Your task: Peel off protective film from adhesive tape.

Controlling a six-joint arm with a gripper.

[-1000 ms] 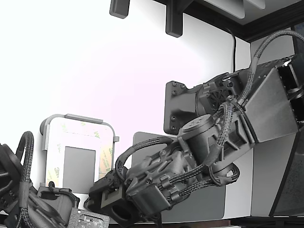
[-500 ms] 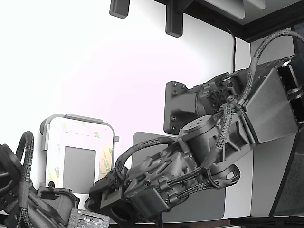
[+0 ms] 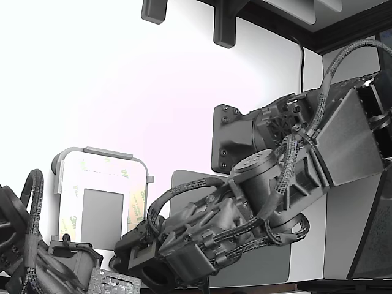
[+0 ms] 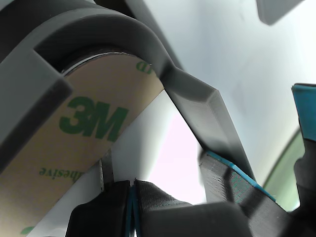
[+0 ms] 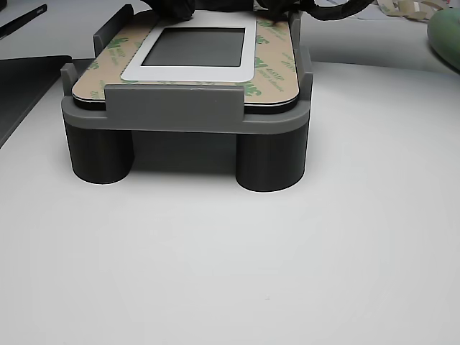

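Observation:
The white plate (image 3: 101,177) with a grey square centre sits in a grey fixture (image 3: 101,151) at the exterior view's lower left. The protective film (image 3: 138,202), tan with green logos, lies flat along its border; it also shows in the other view (image 5: 269,68) and close up in the wrist view (image 4: 74,138). The adhesive tape is hidden under it. My gripper (image 3: 131,257) is low at the plate's near edge. In the wrist view my gripper (image 4: 132,202) is shut, blue pads pressed together right at the film's edge. I cannot tell whether it pinches the film.
A second arm (image 3: 24,251) sits at the exterior view's lower left. Another blue-padded finger (image 4: 232,190) stands beside mine. A large grey mat (image 3: 257,269) lies under my arm. Loose strips (image 5: 402,8) lie far right in the other view. The fixture (image 5: 180,108) stands on round legs.
My arm's forearm and wrist have sunk slightly down and to the exterior view's left. The gripper stays at the plate's edge; the film still lies flat.

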